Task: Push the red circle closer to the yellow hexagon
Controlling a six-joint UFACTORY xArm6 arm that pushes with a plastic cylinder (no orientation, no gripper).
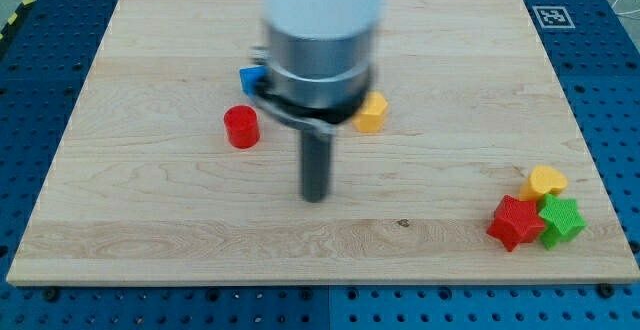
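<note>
The red circle (241,127) lies left of centre on the wooden board (150,220). The yellow hexagon (371,113) lies right of centre, partly hidden by the arm's body. My tip (316,196) rests on the board below and between the two, to the lower right of the red circle and to the lower left of the yellow hexagon, touching neither.
A blue block (251,77) shows just above the red circle, mostly hidden by the arm. At the lower right corner a yellow heart (545,181), a red star (516,222) and a green star (561,218) sit clustered together.
</note>
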